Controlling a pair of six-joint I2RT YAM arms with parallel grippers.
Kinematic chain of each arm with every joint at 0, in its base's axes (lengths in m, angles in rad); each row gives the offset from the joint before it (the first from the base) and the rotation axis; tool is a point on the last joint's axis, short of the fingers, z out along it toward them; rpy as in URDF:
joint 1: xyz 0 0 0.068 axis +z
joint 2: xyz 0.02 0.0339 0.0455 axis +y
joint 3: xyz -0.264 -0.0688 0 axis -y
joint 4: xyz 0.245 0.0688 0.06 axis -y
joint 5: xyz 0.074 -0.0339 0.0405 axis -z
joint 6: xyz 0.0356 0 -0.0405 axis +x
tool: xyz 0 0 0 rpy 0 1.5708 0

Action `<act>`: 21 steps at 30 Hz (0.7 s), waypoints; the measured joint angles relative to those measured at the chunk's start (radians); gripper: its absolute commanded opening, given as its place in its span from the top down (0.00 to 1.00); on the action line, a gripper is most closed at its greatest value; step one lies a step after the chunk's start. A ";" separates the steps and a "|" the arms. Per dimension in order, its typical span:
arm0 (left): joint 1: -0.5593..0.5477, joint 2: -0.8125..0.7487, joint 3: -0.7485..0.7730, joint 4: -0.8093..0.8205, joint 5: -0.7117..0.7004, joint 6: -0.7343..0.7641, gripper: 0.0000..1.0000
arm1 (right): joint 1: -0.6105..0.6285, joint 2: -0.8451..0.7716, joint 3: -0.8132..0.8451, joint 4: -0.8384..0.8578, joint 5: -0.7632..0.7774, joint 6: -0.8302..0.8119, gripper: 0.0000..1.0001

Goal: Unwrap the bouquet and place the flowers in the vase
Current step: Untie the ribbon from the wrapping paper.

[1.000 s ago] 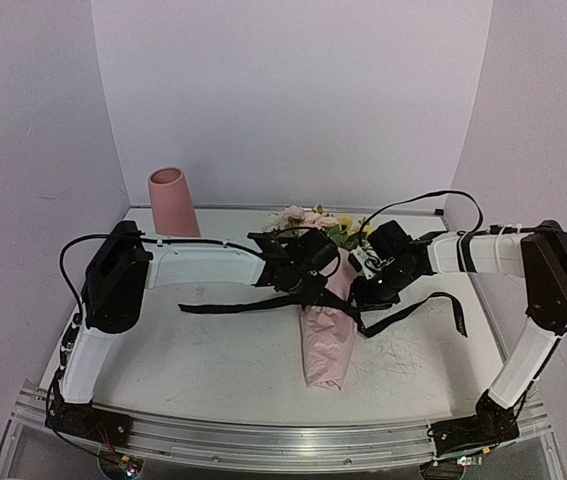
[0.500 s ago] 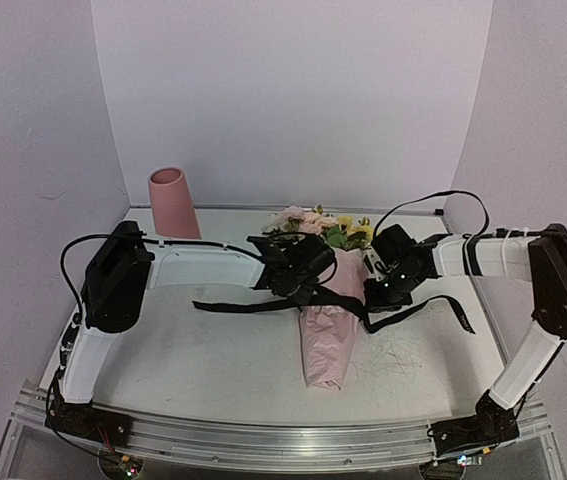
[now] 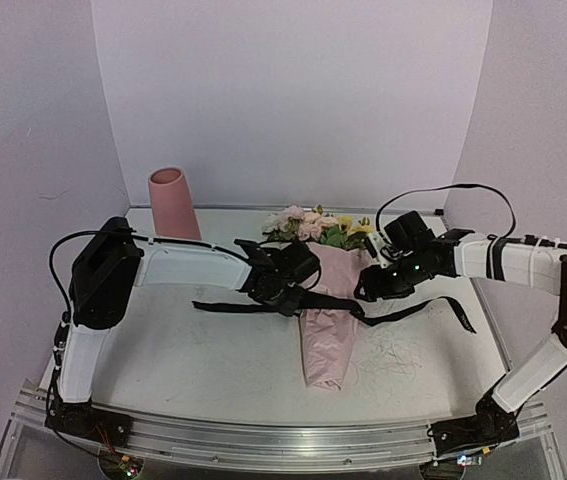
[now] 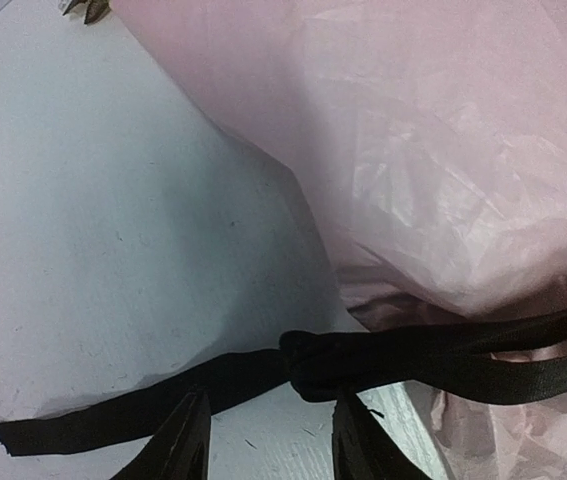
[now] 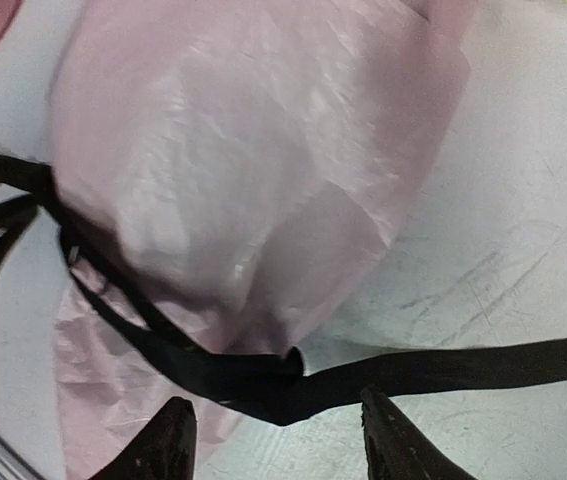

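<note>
Bouquet (image 3: pixel 325 325) lies wrapped on the counter (image 3: pixel 213 365), black ribbon (image 4: pixel 363 365) knotted around it. Left tool (image 4: pixel 271 425) and right tool (image 5: pixel 278 425) stand open, tips near the ribbon.

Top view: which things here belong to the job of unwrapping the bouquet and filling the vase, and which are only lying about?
Belong to the job:
- bouquet
- pink paper around it
- black ribbon tied on it
- flowers
- vase

Only there:
- table
- metal rail at its near edge
- black cable over the right arm
</note>
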 measured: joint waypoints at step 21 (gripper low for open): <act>0.010 0.037 0.098 0.014 0.035 -0.030 0.48 | 0.039 0.170 0.080 -0.034 0.053 0.065 0.48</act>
